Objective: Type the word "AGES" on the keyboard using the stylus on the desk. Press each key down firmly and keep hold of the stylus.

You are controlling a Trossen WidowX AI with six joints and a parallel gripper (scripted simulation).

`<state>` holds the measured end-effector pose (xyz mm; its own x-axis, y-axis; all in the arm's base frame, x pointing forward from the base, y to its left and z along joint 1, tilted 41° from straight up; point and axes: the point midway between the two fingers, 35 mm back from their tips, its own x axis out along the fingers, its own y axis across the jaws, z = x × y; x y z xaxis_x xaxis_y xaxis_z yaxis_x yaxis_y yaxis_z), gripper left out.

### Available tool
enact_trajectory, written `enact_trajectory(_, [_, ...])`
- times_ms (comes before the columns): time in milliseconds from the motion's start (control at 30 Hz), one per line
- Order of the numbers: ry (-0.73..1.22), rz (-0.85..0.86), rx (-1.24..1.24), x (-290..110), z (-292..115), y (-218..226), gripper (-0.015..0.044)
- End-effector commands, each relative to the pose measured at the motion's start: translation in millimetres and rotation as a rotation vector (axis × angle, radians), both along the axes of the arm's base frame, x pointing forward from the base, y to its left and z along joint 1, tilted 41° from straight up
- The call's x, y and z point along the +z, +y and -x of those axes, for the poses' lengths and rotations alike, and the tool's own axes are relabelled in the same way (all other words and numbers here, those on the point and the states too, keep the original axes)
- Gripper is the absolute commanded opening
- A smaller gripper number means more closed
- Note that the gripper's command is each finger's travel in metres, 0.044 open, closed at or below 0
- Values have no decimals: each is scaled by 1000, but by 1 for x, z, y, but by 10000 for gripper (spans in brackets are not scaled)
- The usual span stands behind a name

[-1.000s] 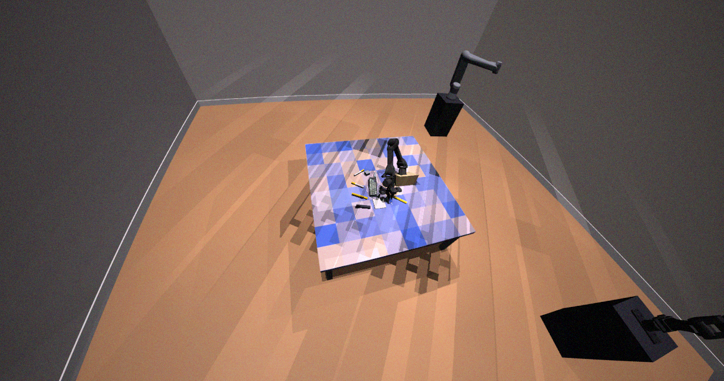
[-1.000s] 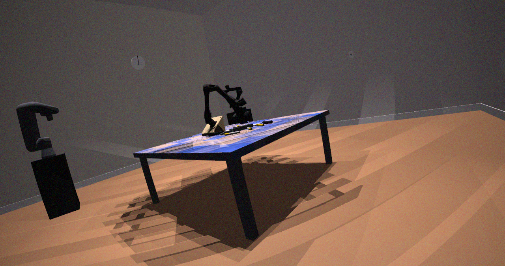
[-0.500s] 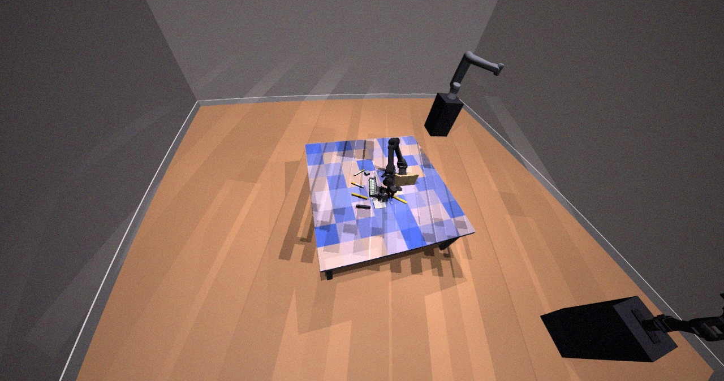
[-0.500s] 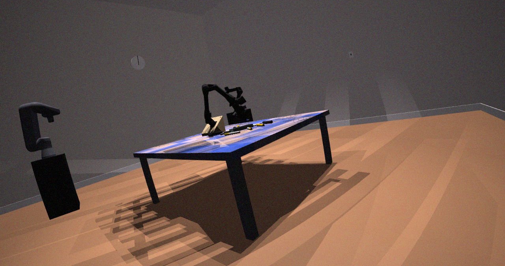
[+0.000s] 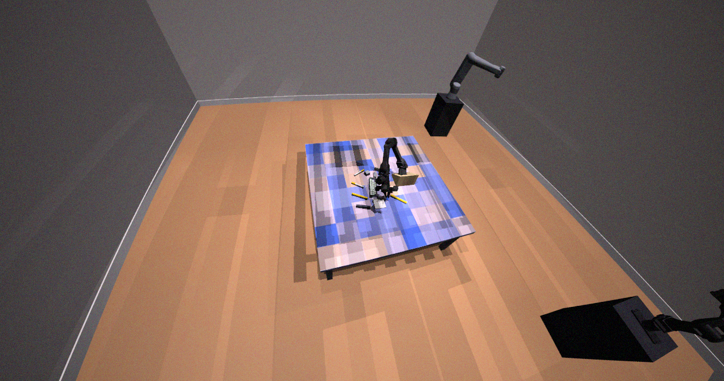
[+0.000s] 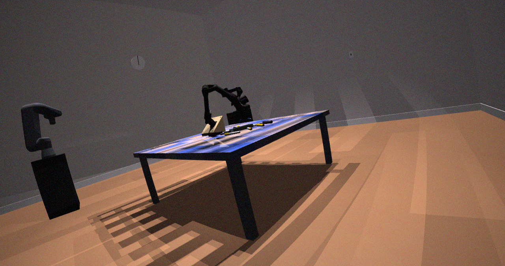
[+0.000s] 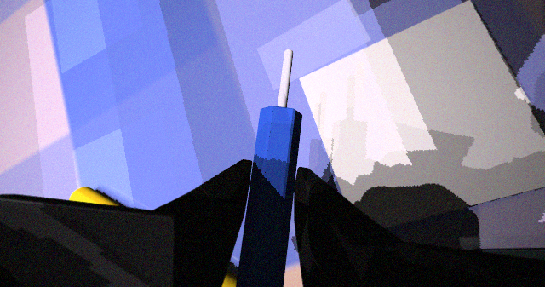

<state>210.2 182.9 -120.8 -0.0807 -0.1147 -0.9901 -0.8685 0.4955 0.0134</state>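
Note:
My gripper [image 7: 273, 174] [image 5: 386, 192] is shut on the stylus [image 7: 277, 138], a blue bar with a thin white tip that points away from me over the blue checked table [image 5: 430, 221] [image 6: 212, 151]. In the wrist view the tip hangs just left of a white sheet of paper [image 7: 426, 87]. The small pale keyboard [image 5: 373, 186] lies on the table just left of the gripper in the top view. It does not show in the wrist view. In the exterior view the gripper [image 6: 242, 115] hangs low over the far part of the table.
A tan wedge-shaped block [image 5: 405, 178] [image 6: 215, 124] stands by the arm's base. Yellow pencils [image 5: 359, 195] [image 5: 400, 199] [image 7: 87, 195] and a dark bar [image 5: 362, 206] lie around the keyboard. Black stands with other robot arms are on the floor.

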Motion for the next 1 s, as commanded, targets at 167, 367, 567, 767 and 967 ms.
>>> enact_trajectory(167, [14, -18, -375, 13, -23, 4, 0])
enact_trajectory(367, [37, -18, -640, 22, -38, 2, 0])
enact_trajectory(567, [56, -12, -907, 33, -54, -2, 0])
enact_trajectory(767, [83, 3, -1171, 44, -69, -7, 0])
enact_trajectory(967, [122, 32, -1428, 56, -81, -12, 0])
